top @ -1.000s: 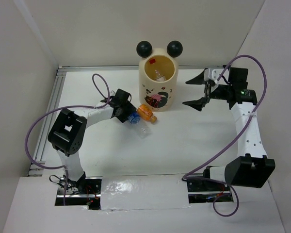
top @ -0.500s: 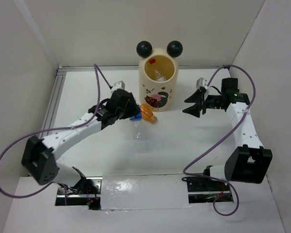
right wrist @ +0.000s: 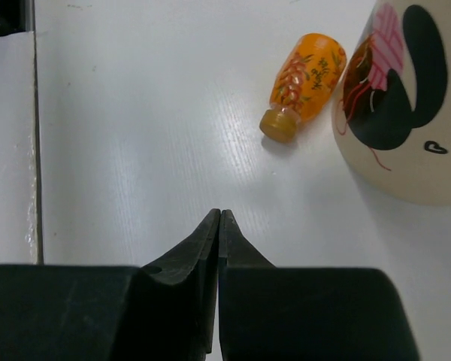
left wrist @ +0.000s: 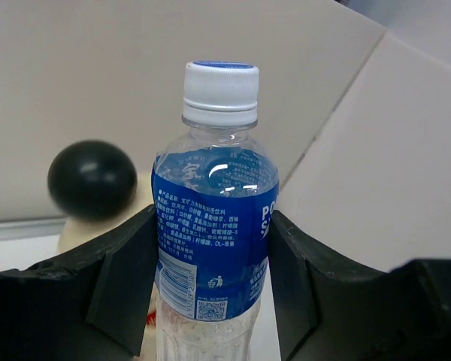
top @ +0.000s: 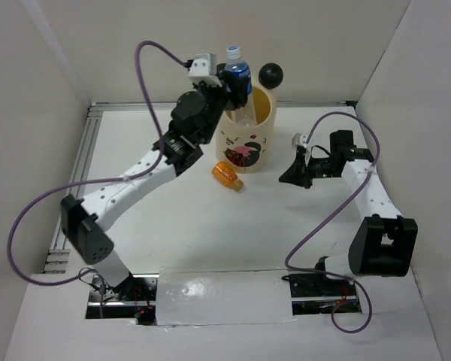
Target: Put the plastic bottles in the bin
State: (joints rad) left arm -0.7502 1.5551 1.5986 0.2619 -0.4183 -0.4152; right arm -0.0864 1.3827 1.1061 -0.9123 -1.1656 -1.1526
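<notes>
White table [top: 210, 241], boxed in by pale walls, carries the bin [top: 264, 128] at the middle of its far edge. It is a cream cylinder with a pink-and-black print, yellow inside, and one black ball ear [top: 270, 74] shows on the rim.

Held upright above the bin's mouth is a clear bottle [left wrist: 214, 241] with a blue label printed in white and a white cap with a blue top. The left gripper [top: 233, 84] pinches it: the two black fingers [left wrist: 124, 282] press on opposite sides of the label, neck and cap standing free above them. Its lower end sits at the bin's rim.

An orange bottle [right wrist: 304, 83] with a leafy print lies on its side just beside the bin's base, on the near side, cap toward the near edge.

Right of the bin, the right gripper [right wrist: 219, 214] hangs over bare table with its fingers pressed together on nothing, tips aimed toward the orange bottle and well apart from it.
</notes>
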